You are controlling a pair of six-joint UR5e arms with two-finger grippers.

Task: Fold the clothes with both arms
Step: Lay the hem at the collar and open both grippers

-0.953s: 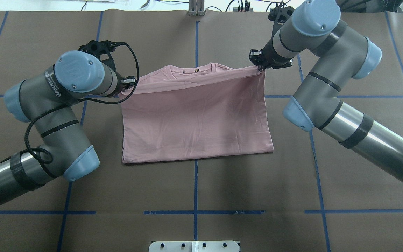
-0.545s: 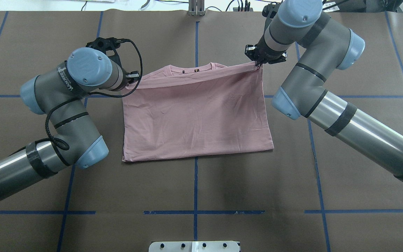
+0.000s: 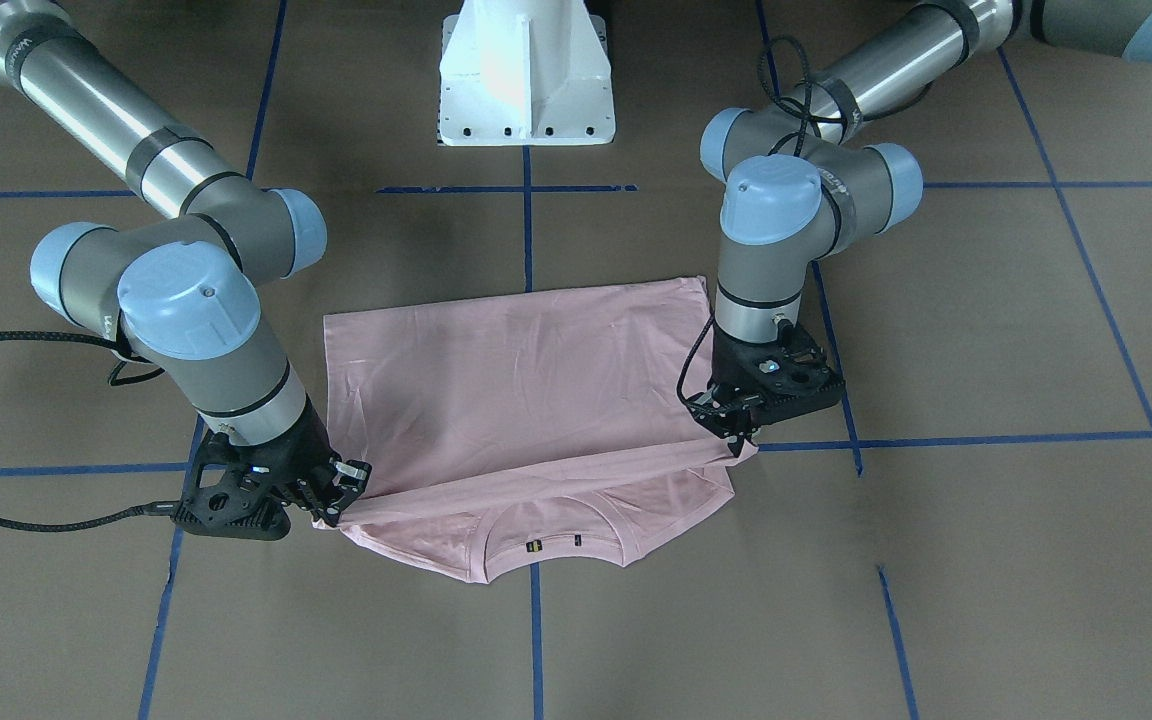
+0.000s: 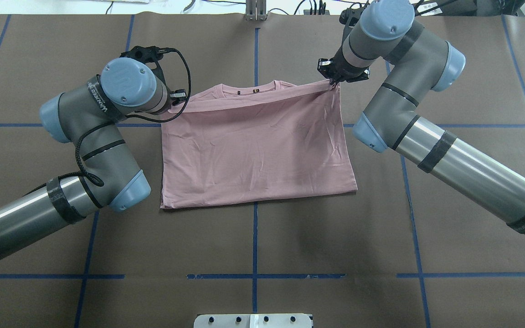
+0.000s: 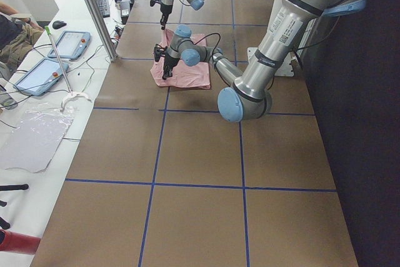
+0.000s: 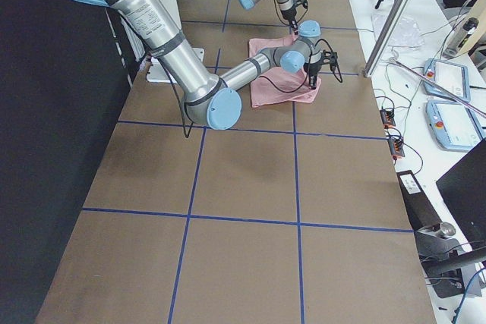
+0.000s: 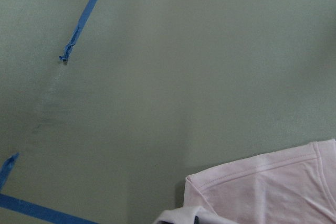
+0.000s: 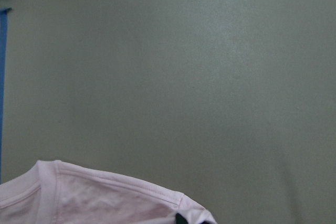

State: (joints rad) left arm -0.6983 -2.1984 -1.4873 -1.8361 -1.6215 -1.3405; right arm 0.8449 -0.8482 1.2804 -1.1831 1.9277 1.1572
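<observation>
The pink T-shirt (image 4: 255, 150) lies in the middle of the brown table (image 4: 335, 237), folded over on itself. Its upper layer covers the body and stops just short of the collar (image 4: 255, 89), which shows at the end far from the robot. The fold lies flat on the near side. The free edge of the upper layer runs taut between the two grippers, slightly raised above the layer beneath.

The left gripper (image 4: 181, 99) pinches the left corner of that edge; seen from the front, its fingers (image 3: 734, 440) are clamped on the cloth. The right gripper (image 4: 335, 82) grasps the right corner in the same way, its fingers (image 3: 341, 490) closed on the fabric. Both grippers point down, close to the table. The left arm (image 4: 84, 150) and the right arm (image 4: 426, 141) reach in from either side, bent at the wrists over the shirt's far corners.

The left wrist camera shows a pink seamed part of the shirt lying flat at the lower right, with a bit of held cloth at the bottom edge. The right wrist camera shows more seamed pink cloth at the lower left.

Blue tape lines (image 4: 254, 246) cross the table, and a white base (image 3: 526, 80) stands at the robot's side.
</observation>
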